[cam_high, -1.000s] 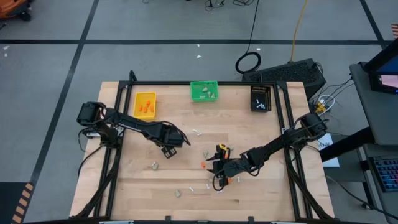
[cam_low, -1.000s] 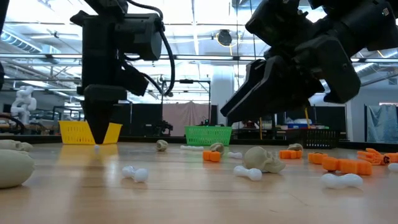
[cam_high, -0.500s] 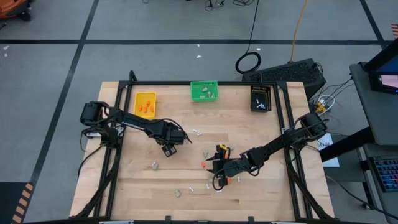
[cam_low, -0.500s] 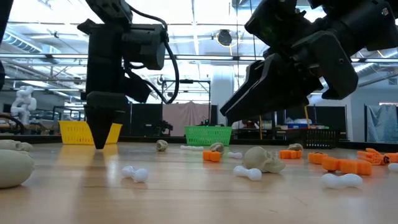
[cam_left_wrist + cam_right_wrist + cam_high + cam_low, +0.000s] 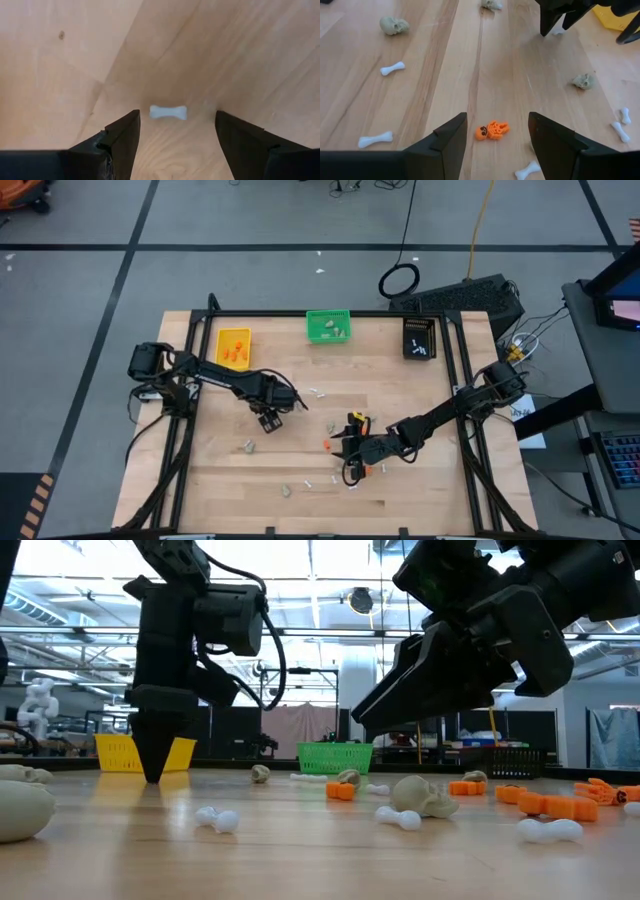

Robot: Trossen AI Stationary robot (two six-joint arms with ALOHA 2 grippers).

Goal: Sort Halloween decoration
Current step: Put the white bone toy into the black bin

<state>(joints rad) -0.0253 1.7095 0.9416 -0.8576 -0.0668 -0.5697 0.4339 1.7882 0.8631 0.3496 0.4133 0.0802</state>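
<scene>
— Where are the two arms over the wooden table (image 5: 420,480)?

— The left gripper (image 5: 271,420) points straight down left of centre, its fingers (image 5: 122,137) apart on either side of a small white bone (image 5: 168,112) that lies flat on the wood between them, untouched. The right gripper (image 5: 350,457) sits low near the table's middle, fingers (image 5: 445,142) likewise spread, with an orange skeleton figure (image 5: 491,130) lying between them, not gripped.

— And the Halloween decoration?

— Scattered. Skull-shaped lumps (image 5: 394,25), more white bones (image 5: 392,68) and orange pieces (image 5: 558,805) lie loose across the near half of the table. Along the far edge stand three bins: the yellow bin (image 5: 233,347) at left holds orange pieces, the green bin (image 5: 328,326) in the middle holds pale lumps, and the black bin (image 5: 420,337) at right holds white bones.
</scene>
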